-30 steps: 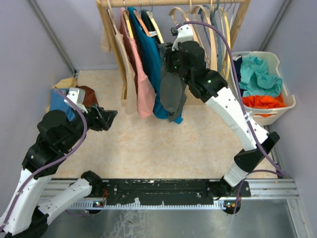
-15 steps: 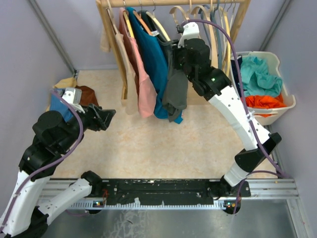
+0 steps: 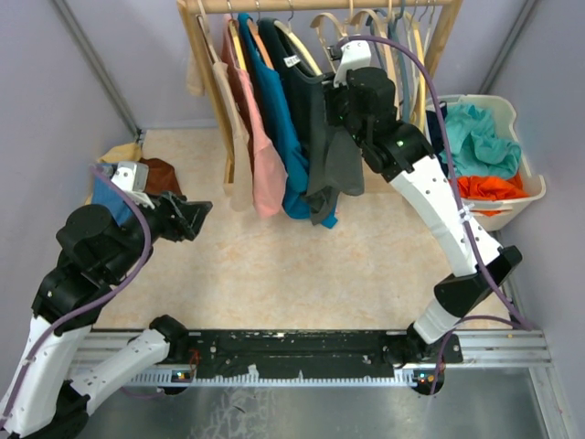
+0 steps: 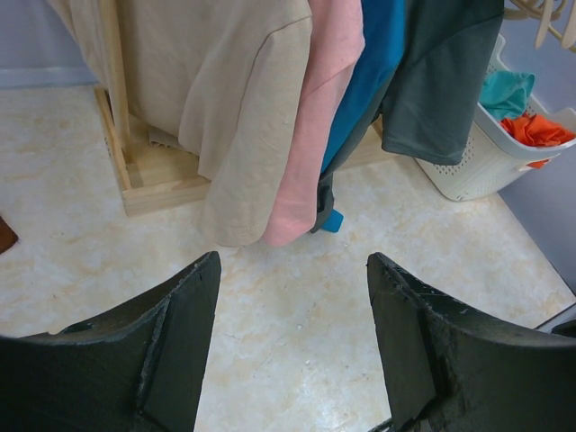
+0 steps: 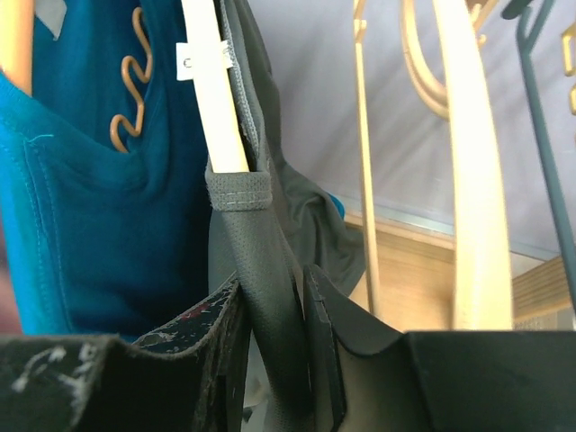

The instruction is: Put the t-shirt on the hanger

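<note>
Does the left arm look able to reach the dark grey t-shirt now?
Probably, at a stretch: the left gripper is open and empty, bare floor lies between, and the t-shirt hangs with its sleeve clear beside the teal shirt.

A teal shirt [image 3: 279,119] and a pink garment [image 3: 267,174] hang on the wooden rack [image 4: 115,90]. A white laundry basket [image 3: 532,178] stands right of it.

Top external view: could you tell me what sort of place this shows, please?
Probably a laundry or wardrobe mock-up: a wooden clothes rack, spare hangers, and a laundry basket of clothes.
</note>
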Controlling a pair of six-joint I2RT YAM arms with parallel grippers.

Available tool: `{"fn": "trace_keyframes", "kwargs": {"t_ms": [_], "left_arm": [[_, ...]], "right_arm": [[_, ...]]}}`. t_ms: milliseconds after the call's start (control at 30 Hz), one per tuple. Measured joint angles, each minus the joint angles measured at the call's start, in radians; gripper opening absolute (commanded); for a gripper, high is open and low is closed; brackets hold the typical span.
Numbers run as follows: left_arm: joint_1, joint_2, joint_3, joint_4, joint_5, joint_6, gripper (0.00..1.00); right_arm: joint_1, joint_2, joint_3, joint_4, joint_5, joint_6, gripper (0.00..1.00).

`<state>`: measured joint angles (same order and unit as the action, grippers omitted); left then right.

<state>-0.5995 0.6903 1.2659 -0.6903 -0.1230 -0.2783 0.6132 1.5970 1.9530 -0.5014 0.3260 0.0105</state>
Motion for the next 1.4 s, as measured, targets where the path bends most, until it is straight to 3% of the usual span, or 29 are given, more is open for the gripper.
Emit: {"fn": "trace_keyframes", "kwargs": {"t_ms": [233, 600, 1067, 1400], "left_arm": [[0.0, 0.0, 0.018, -0.005, 0.0, 0.007, 0.72], [0.0, -0.008, 0.041, -0.018, 0.0, 0.011, 0.72], [0.0, -0.032, 0.08, -0.029, 0.01, 0.014, 0.72], [0.0, -0.033, 0.08, -0.028, 0.023, 0.014, 0.72]], "right_arm": [[0.003, 0.016, -0.001, 0.014, -0.106, 0.032, 0.26], [0.177, 0.178, 0.114, 0.045, -0.077, 0.098, 0.24], [0.287, 0.453, 0.52, -0.072, -0.039, 0.106, 0.24], [0.294, 0.459, 0.468, 0.018, -0.06, 0.117, 0.27]]}}
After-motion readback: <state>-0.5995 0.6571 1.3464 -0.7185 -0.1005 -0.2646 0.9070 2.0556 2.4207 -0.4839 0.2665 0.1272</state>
